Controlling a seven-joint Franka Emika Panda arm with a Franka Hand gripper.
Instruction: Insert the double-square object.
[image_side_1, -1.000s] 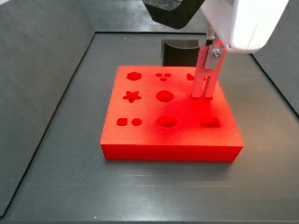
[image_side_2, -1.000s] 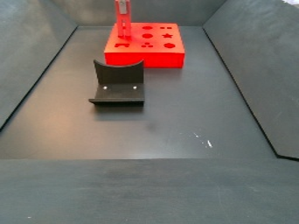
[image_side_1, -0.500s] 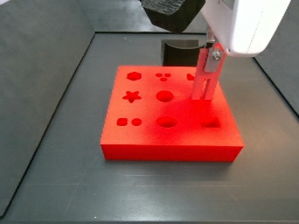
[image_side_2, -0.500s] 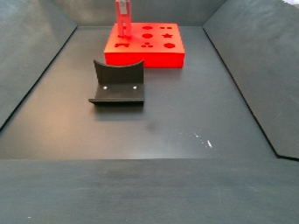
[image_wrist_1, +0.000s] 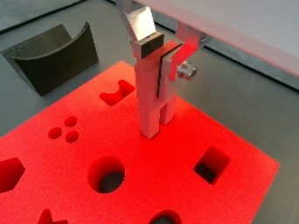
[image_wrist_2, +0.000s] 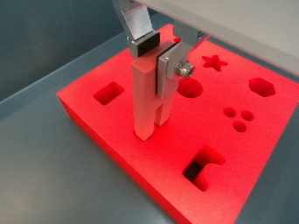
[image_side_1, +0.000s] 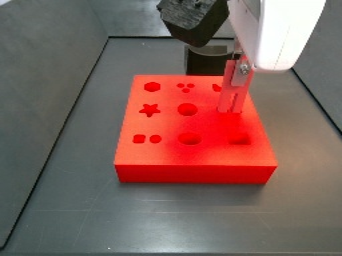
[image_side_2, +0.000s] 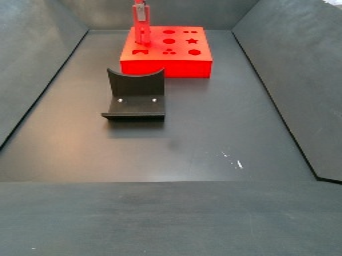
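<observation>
My gripper (image_wrist_1: 159, 61) is shut on the double-square object (image_wrist_1: 152, 101), a slim pink bar with two square legs at its lower end, and holds it upright. The bar's lower end goes into the top of the big red block (image_wrist_1: 233, 131), between the notch-shaped hole (image_wrist_1: 117, 90) and the square hole (image_wrist_1: 211, 164). The ends of its legs are in holes there. The other wrist view shows the same grip (image_wrist_2: 158, 57) on the bar (image_wrist_2: 146, 101). In a side view the gripper (image_side_1: 235, 72) and bar (image_side_1: 230, 97) stand over the block's right part (image_side_1: 174, 150).
The block has several shaped holes: star (image_wrist_2: 214, 62), hexagon (image_wrist_2: 263, 85), round (image_wrist_2: 191, 89), three dots (image_wrist_2: 237, 118). A dark grey curved holder (image_side_2: 136, 95) stands on the dark floor in front of the block (image_side_2: 167, 55). Raised tray walls (image_side_2: 40, 90) bound the floor.
The arm's dark wrist has come down slightly in a side view. The bar stays upright in the gripper at the same place on the block.
</observation>
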